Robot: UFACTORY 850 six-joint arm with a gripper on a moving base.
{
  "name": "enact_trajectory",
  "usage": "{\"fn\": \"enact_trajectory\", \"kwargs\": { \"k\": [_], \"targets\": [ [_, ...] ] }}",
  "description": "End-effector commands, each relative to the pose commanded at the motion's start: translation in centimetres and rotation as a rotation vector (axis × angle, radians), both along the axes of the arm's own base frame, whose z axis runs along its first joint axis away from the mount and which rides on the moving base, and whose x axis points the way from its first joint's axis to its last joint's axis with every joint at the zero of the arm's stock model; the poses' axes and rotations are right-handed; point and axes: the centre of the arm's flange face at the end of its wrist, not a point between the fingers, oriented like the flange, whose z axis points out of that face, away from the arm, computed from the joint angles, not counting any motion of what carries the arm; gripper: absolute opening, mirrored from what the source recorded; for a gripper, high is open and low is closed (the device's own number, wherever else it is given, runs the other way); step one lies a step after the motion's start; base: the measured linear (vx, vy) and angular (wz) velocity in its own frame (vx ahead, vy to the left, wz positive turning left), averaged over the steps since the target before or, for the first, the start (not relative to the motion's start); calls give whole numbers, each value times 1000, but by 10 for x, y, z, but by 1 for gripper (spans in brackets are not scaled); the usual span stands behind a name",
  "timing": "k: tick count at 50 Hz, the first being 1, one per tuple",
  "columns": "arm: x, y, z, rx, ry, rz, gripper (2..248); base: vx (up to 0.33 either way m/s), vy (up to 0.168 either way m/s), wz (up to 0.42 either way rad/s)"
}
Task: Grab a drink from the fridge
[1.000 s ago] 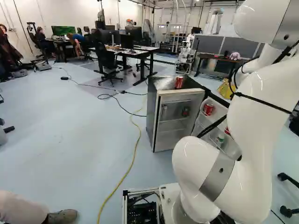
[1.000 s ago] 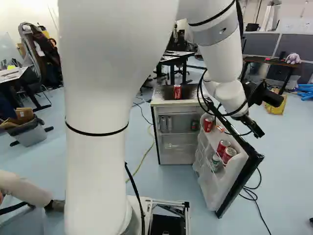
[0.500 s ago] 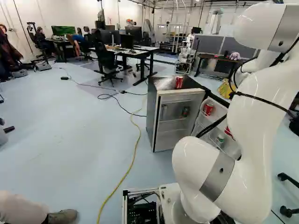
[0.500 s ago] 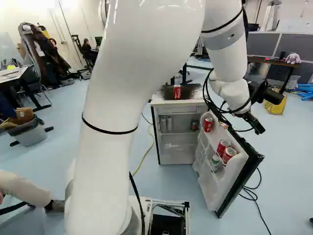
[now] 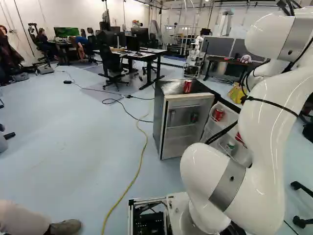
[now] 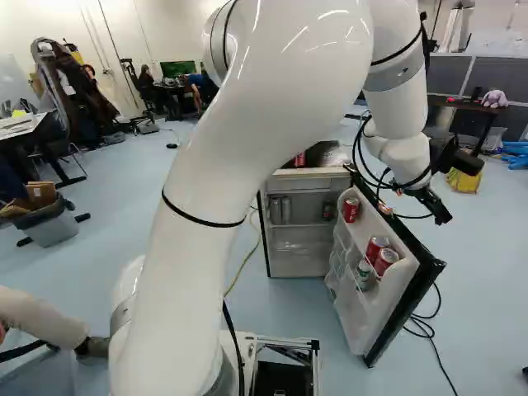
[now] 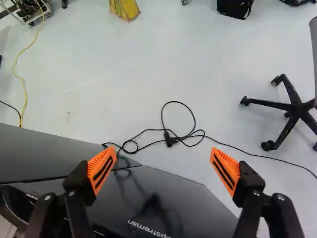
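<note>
In the right base view, my gripper (image 6: 437, 210) hangs beyond the top of the swung-out fridge door (image 6: 348, 309), on its outer side. The wrist view shows my gripper (image 7: 163, 171) open, nothing held, above the door's dark glossy outer face (image 7: 168, 198). The small fridge (image 5: 182, 132) stands open. Its door racks hold a red can (image 6: 351, 209), two more red cans (image 6: 386, 261) and a green-and-white can (image 6: 364, 274). Inside are silvery cans or bottles (image 6: 280, 209) and a dark can (image 6: 328, 211). Another red can (image 5: 188, 86) stands on top.
A looped black cable (image 7: 168, 139) lies on the floor beyond the door, near a chair's wheeled foot (image 7: 292, 109). A yellow bag (image 6: 464, 181) stands behind. A yellow cable (image 5: 139, 166) runs left of the fridge. A person's leg (image 5: 22, 219) is close at the left.
In the right base view my arm has swung rightward, its upper part now covering some of the fridge top. The gripper has shifted slightly right. The base, fridge and cans have stayed put.
</note>
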Motion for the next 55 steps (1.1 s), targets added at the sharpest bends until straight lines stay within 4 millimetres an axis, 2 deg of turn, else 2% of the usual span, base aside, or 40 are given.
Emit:
{"fn": "enact_trajectory", "kwargs": {
  "k": [33,55],
  "targets": [
    [-3,6,-6,92,50,13,247,0,0,0],
    [-15,9,-6,119,64,3,247,0,0,0]
  ]
}}
